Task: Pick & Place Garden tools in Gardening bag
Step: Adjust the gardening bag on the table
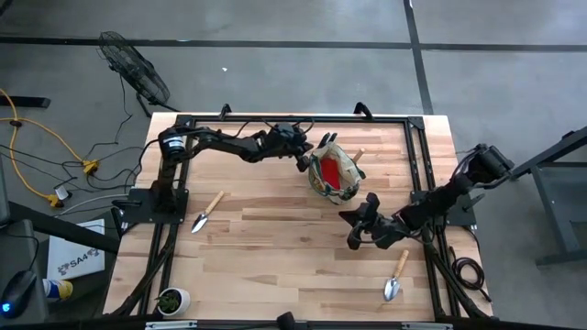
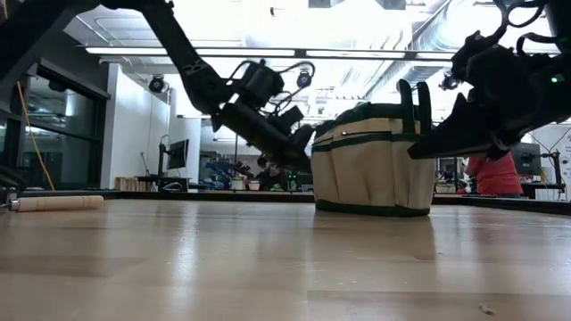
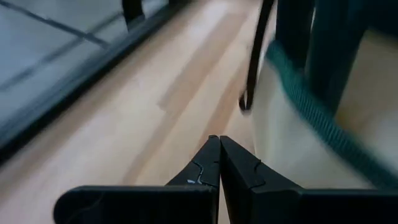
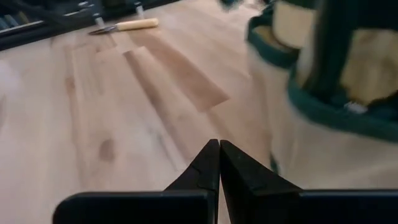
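Note:
The beige gardening bag with dark green trim stands upright at the table's far middle, with something red inside and a wooden handle sticking out of its far right side. My left gripper is shut, low beside the bag's left wall. My right gripper is shut and empty, above the table near and right of the bag. One wooden-handled trowel lies at the left, another at the near right. The shears and the rake are out of view. My left gripper's shut fingers slant downward, close along the bag's left wall, coming from the table's left. I cannot tell whether they touch it.
A small potted plant stands at the near left corner. The black frame rails run along the table's far, left and right edges. Bare wood lies between the two trowels. A person in red shows in the room behind.

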Available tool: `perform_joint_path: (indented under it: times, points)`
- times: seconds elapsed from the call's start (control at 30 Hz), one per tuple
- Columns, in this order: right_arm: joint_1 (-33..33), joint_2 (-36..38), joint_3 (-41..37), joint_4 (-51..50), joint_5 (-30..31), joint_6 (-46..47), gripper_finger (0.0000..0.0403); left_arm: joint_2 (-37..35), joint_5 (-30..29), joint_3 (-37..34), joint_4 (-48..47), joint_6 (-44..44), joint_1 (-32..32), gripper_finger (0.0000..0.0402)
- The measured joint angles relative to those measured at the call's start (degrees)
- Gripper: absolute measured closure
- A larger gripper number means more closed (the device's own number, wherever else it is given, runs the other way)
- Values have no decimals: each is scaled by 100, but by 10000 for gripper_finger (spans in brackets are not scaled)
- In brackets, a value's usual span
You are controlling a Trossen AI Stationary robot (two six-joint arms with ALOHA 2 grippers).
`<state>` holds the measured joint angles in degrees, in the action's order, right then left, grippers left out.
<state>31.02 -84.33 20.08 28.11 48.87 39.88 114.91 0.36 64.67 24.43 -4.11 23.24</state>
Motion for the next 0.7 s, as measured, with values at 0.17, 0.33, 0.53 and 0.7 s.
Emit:
perform_joint_path:
  times: [0.17,0.33,0.53,0.7]
  points:
    - [-201,0,0,-74,416,-10,400,55,477,50,-150,-52,-34,402]
    - [-378,0,0,-111,513,-11,400,53,526,43,-452,-25,-210,402]
    - [-417,0,0,-405,515,88,400,53,456,46,-798,84,-508,402]
    - [-419,0,0,-837,534,365,400,53,430,46,-1045,86,-738,402]
